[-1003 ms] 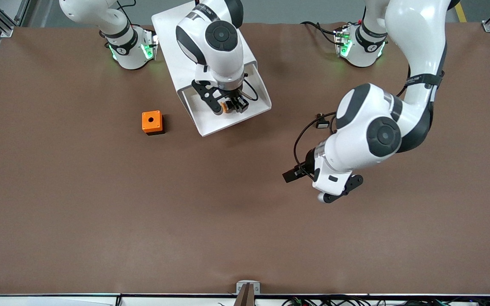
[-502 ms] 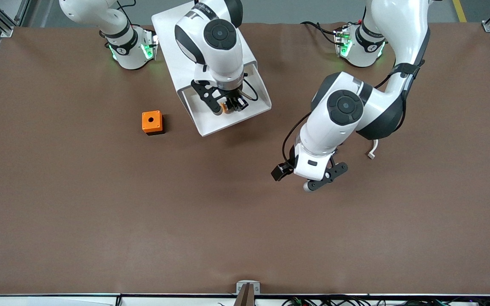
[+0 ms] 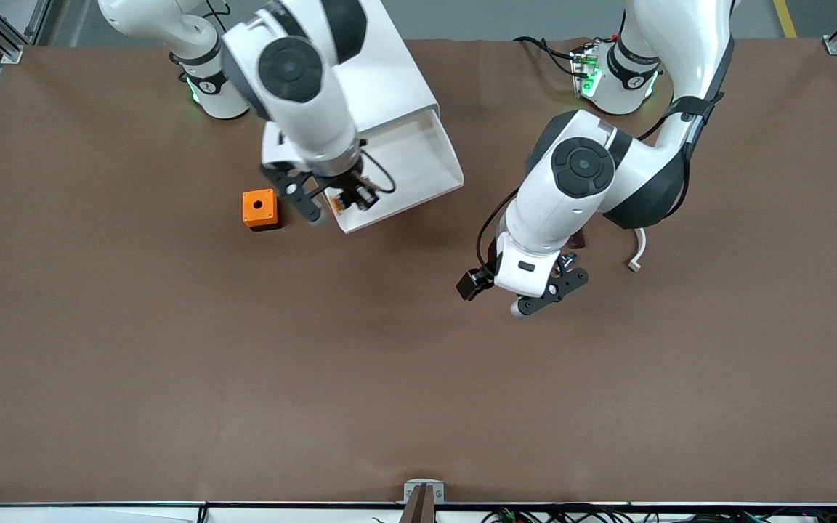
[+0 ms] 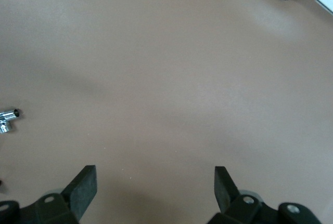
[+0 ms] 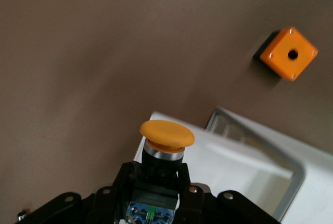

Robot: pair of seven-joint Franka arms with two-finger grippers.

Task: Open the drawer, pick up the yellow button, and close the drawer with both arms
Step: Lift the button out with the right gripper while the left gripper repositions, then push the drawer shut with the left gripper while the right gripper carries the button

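The drawer [image 3: 418, 156] stands pulled open from the top of the white cabinet [image 3: 389, 65], and its white tray shows bare. My right gripper [image 3: 346, 200] hangs over the tray's corner nearest the orange cube, shut on the button [image 3: 336, 205]. In the right wrist view the button's orange-yellow cap [image 5: 166, 133] sticks out past the right gripper [image 5: 154, 180], whose black fingers [image 5: 123, 178] clamp its black-and-blue body above the drawer's edge [image 5: 234, 156]. My left gripper [image 3: 538, 290] hovers over bare table toward the left arm's end, nearer the front camera than the drawer. The left gripper [image 4: 154, 177] is open and holds nothing.
An orange cube with a round black hole [image 3: 259, 209] sits on the brown table beside the drawer, toward the right arm's end; the cube [image 5: 289, 53] also shows in the right wrist view. A small curved white piece [image 3: 636, 258] lies by the left arm. A small metal part [image 4: 8, 120] lies near the left gripper.
My right gripper has closed on the button, lifted it out of the drawer and carried it toward the orange cube. The left arm has barely moved.
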